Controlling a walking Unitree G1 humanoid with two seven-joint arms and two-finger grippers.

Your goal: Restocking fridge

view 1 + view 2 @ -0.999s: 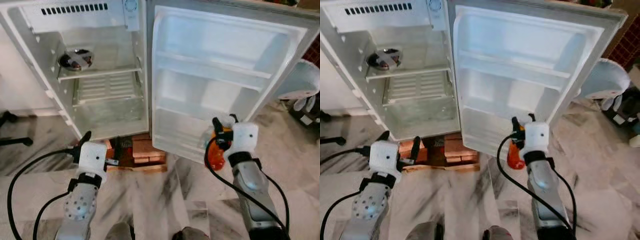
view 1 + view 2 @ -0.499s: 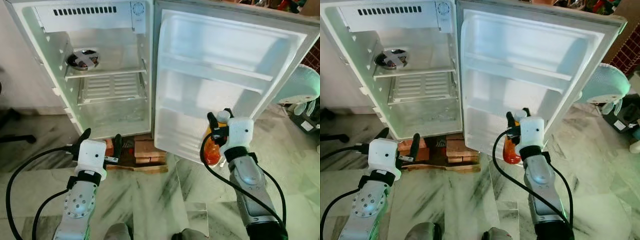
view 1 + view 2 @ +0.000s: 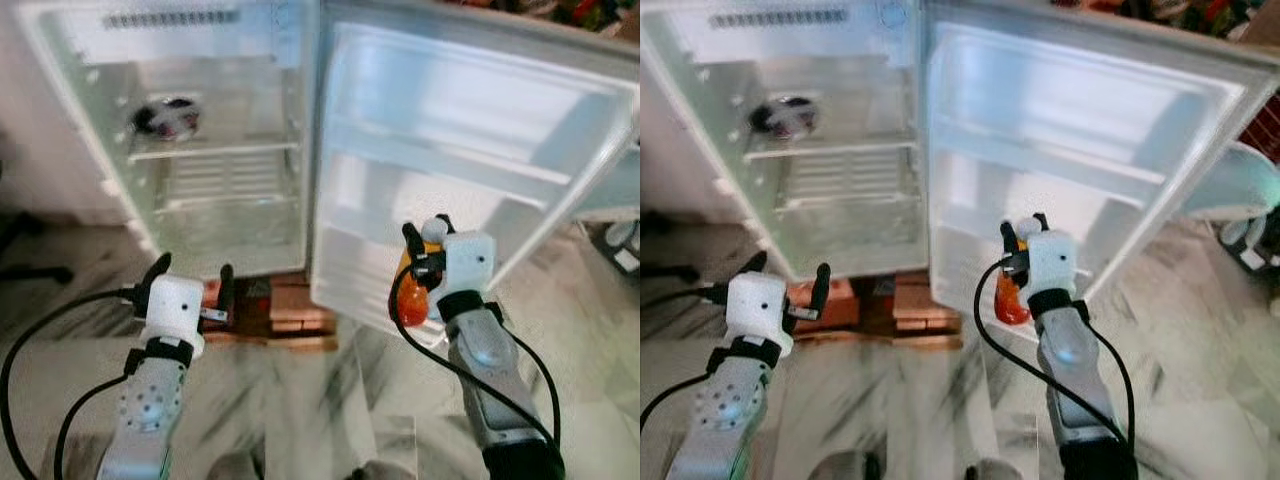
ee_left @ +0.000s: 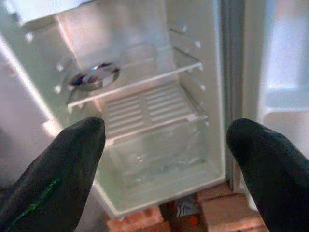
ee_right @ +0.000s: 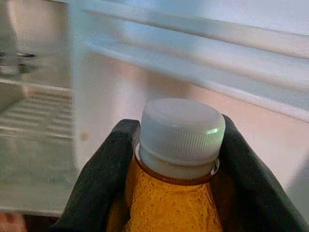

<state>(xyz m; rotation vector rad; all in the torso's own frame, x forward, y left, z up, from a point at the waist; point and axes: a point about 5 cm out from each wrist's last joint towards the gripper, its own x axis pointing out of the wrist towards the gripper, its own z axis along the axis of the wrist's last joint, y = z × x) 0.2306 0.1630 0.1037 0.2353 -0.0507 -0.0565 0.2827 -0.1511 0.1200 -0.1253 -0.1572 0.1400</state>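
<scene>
Head views. Item: fridge (image 3: 215,150), door swung wide to my right, cabinet lit, standing on bricks (image 3: 290,305) over a marbled floor (image 3: 330,400). Item: round metal dish (image 3: 165,117) on the upper wire shelf (image 3: 215,152), toward 12 o'clock from my left claw. Item: door shelves (image 3: 450,160), white, bare plastic. Item: my left gripper (image 3: 190,285), raised at about 8 o'clock in the picture, below the cabinet's bottom edge, fingers spread apart and holding nothing. Item: my right gripper (image 3: 422,240), at about 4 o'clock, before the lowest door shelf, clenched on the orange bottle (image 3: 412,300), which hangs upright beneath the fingers, its body close against the door's lower edge. Item: a white rounded appliance (image 3: 1240,185) at 3 o'clock, behind the door.

Left wrist view. Item: my two black fingers (image 4: 58,169), wide apart, nothing between them. Ahead, at 12 o'clock: the fridge interior with the metal dish (image 4: 94,77) on its shelf, a slatted shelf (image 4: 149,106) below, and the clear bottom compartment (image 4: 159,154). Bricks visible under the cabinet.

Right wrist view. Item: orange bottle (image 5: 169,203), white ribbed cap (image 5: 181,133) uppermost, neck gripped from both sides by my black fingers (image 5: 104,174). Beyond it, the door's white shelf rails (image 5: 193,63).
</scene>
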